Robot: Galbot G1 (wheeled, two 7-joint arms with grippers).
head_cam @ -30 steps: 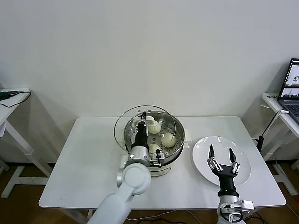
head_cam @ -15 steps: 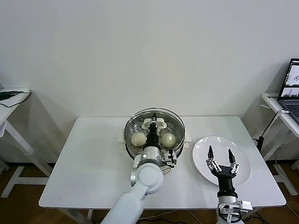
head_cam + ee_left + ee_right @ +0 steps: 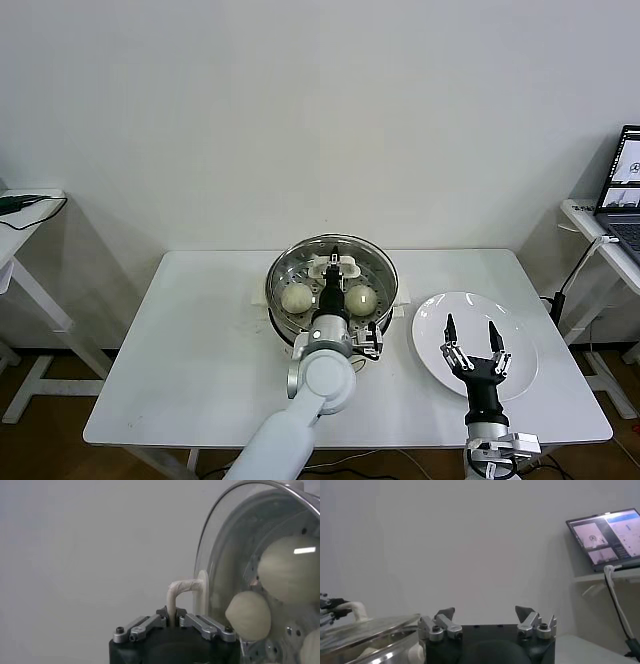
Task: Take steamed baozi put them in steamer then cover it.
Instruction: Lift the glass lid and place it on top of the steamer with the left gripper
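Observation:
The steel steamer stands at the middle of the white table with the round glass lid held slightly tilted just over it. Through the glass two baozi show, one on the left and one on the right; the left wrist view shows baozi behind the lid too. My left gripper is shut on the lid's white handle over the steamer's middle. My right gripper hovers open over the white plate, nothing between its fingers.
A laptop sits on a side desk at the far right, with a cable hanging from it. Another desk edge shows at the far left. The table runs out bare to the left of the steamer.
The left gripper has moved the lid from a little off to the left over the steamer to the right and lowered it, not yet laid level. The right gripper has stayed put.

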